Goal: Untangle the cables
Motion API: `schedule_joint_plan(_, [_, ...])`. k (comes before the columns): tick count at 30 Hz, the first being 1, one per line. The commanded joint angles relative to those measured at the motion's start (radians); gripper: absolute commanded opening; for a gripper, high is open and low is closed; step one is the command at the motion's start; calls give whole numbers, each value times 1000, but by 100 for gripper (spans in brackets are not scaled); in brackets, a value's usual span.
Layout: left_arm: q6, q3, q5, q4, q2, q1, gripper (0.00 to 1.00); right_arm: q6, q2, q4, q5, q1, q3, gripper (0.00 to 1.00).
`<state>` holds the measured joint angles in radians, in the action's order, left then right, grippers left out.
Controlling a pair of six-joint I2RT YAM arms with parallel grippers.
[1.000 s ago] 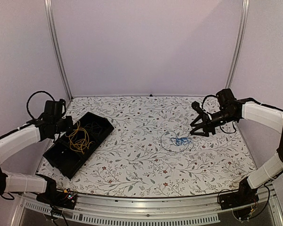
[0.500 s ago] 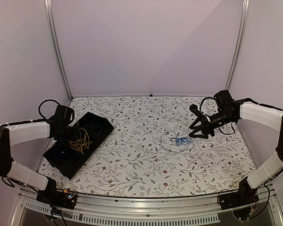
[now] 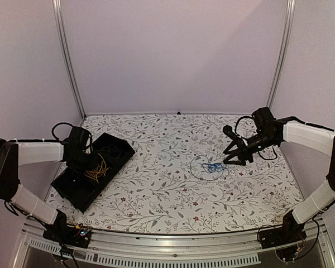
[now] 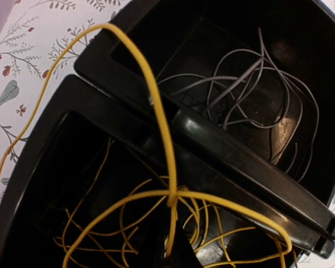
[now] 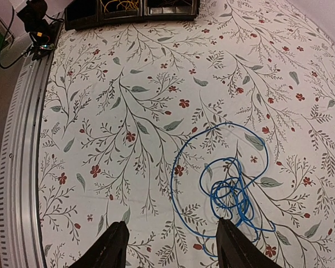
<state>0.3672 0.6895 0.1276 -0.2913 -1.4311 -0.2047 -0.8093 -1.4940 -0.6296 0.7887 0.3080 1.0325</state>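
We find the left gripper (image 4: 168,254) pinching the yellow cable (image 4: 156,106) over the tray (image 4: 240,162), at the tabletop's (image 3: 173,195) left edge. The right gripper (image 5: 173,245) hangs, jaws apart, above the blue cable (image 5: 229,192), right side. We judge the strands light, limp and snaggy: take one outer loop.

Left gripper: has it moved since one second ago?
Yes. The left gripper moved rightward and nearer, from beside the black tray to over its compartment with the yellow cable.

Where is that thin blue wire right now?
The blue cable lies loosely tangled on the flowered table, right of centre in the overhead view, just below the open right gripper and far from the black tray at left.
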Motion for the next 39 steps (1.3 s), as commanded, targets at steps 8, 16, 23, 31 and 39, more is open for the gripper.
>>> schedule_joint_plan(8, [38,164,-76,-219,299,8,51,-12,-14,-18,-16,21,-6,58])
schedule_joint_plan(16, [7,202,-10,-258,278,154,60,-20,-26,-31,-34,43,0,58])
schedule_joint_plan(23, [88,149,-212,-99,167,321,56,-22,-12,-32,-36,42,-5,58])
schedule_joint_plan(31, [123,122,-334,-44,67,408,42,-23,-17,-33,-44,43,-5,58])
schedule_joint_plan(39, [127,73,-431,31,14,450,32,-27,-46,-44,-56,49,2,58])
